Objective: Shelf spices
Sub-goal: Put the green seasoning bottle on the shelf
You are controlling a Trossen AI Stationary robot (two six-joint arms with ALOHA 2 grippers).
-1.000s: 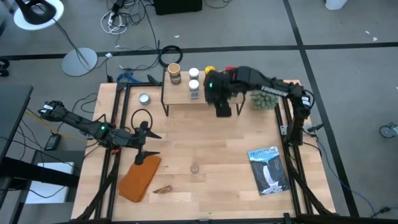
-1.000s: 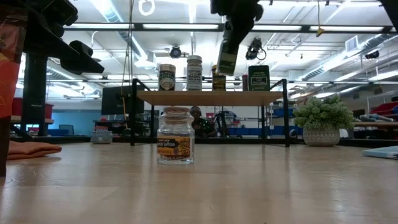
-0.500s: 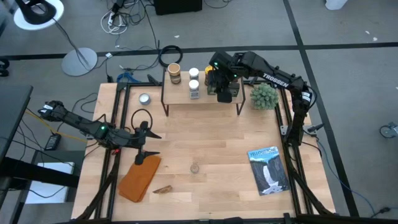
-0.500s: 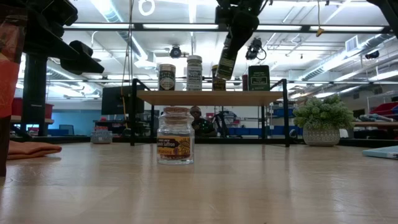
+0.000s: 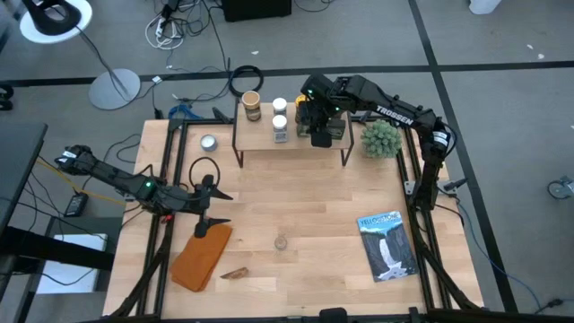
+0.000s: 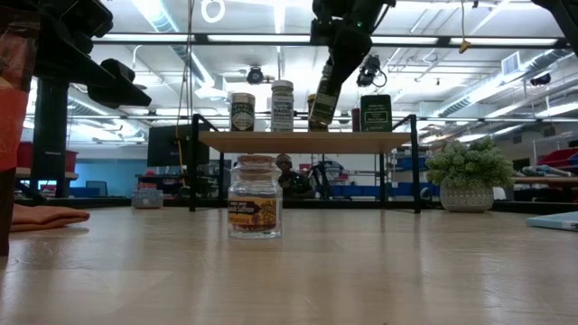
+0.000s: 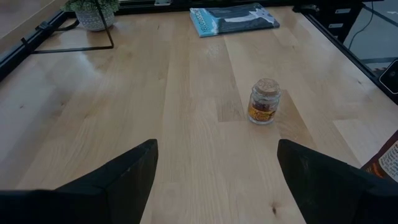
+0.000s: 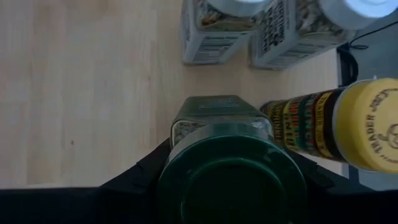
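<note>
My right gripper [image 5: 319, 133] hangs over the shelf [image 5: 260, 141], shut on a green-topped spice jar [image 8: 231, 167]. On the shelf's wooden top stand a tan-topped jar [image 5: 251, 105], two white-topped jars [image 5: 280, 117] and a yellow-topped jar [image 8: 348, 127]. A cork-topped glass jar [image 6: 255, 208] stands by its base on the table near the front. My left gripper [image 7: 217, 180] waits open at the table's left side, pointing across at that jar [image 7: 263, 102]. My right gripper pinches the green-topped jar between its two fingers [image 8: 140, 173], on opposite sides just below the green lid [image 8: 186, 163]. The fingers slant down from above. The jar [image 6: 321, 97] is tilted, its base [image 8: 211, 107] toward the shelf top and close over it.
A spiky green plant ball [image 5: 379, 139] sits right of the shelf, a blue booklet [image 5: 387, 244] at the near right, an orange cloth [image 5: 201, 256] at the near left, and a flat silver tin [image 5: 208, 142] left of the shelf. A dark green box [image 6: 376, 113] stands on the shelf.
My right gripper has carried the green-topped jar from the shelf's front edge toward the table's far edge, over the shelf top. It has sunk a little and tipped, so the jar leans more than before.
</note>
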